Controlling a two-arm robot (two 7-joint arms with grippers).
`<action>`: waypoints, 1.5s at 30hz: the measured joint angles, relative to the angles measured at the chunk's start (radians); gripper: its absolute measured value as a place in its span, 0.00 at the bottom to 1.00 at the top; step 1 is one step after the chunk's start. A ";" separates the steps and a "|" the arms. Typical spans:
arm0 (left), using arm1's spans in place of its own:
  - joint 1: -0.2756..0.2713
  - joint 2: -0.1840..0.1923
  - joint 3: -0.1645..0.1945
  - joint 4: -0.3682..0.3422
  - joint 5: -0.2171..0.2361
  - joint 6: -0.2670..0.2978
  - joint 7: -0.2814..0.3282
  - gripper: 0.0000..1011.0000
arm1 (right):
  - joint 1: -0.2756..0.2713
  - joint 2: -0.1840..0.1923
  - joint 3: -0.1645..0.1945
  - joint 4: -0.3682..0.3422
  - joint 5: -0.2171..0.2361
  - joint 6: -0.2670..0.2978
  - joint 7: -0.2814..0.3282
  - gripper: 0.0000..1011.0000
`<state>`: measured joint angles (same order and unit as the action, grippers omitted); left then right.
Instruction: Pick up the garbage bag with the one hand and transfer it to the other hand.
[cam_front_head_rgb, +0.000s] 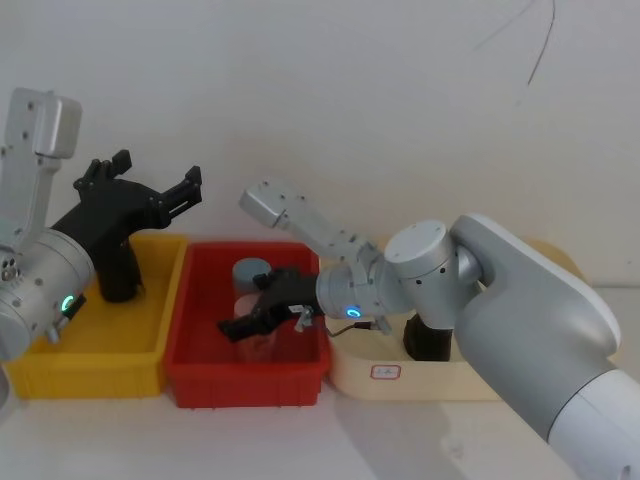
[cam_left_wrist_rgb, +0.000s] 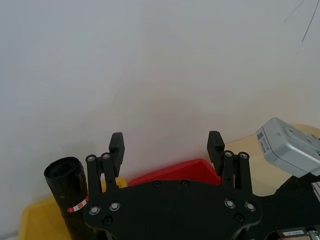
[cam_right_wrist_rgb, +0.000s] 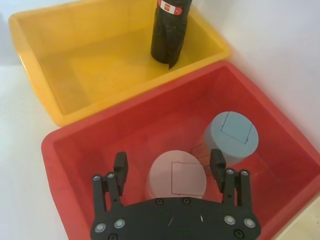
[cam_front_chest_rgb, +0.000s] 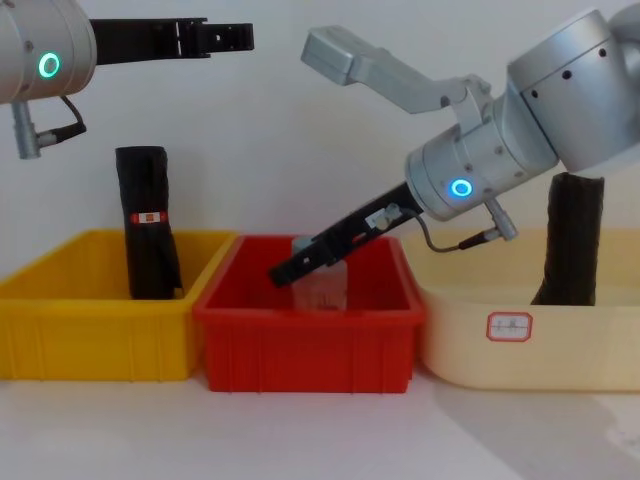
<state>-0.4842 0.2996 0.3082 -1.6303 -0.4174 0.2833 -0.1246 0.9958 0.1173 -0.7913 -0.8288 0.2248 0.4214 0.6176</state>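
Chest view: the garbage bag (cam_front_chest_rgb: 573, 238) stands upright in the cream tray (cam_front_chest_rgb: 520, 345) at my right, its base hidden behind the tray wall and its top partly behind my right arm. My right gripper (cam_right_wrist_rgb: 169, 166), jaws open and empty, reaches down into the red bin (cam_right_wrist_rgb: 90, 150) over a pink-lidded cup (cam_right_wrist_rgb: 175, 177). My left gripper (cam_left_wrist_rgb: 166, 145), jaws open and empty, hangs above the yellow bin (cam_front_chest_rgb: 95, 320), where the labelled black roll (cam_front_chest_rgb: 148, 222) stands.

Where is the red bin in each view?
Head view: red bin, lower centre, right of the yellow bin.
Left wrist view: red bin's rim past the open left gripper.
Right wrist view: red bin under the open right gripper.
Chest view: red bin, bottom centre.
Shared landmark: the yellow bin beside it.
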 joint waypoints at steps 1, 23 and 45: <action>0.000 0.000 0.000 0.000 0.000 0.000 0.000 0.99 | 0.000 0.000 0.001 0.003 -0.001 0.000 0.002 0.99; 0.000 0.000 0.000 0.000 0.000 0.000 0.000 0.99 | 0.012 -0.018 0.013 0.079 -0.015 -0.024 0.023 0.99; 0.000 0.000 0.000 0.000 0.000 0.000 0.000 0.99 | 0.013 -0.024 0.023 0.099 -0.021 -0.033 0.031 0.66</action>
<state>-0.4843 0.2996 0.3082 -1.6303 -0.4174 0.2833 -0.1246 1.0083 0.0932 -0.7681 -0.7301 0.2037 0.3887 0.6487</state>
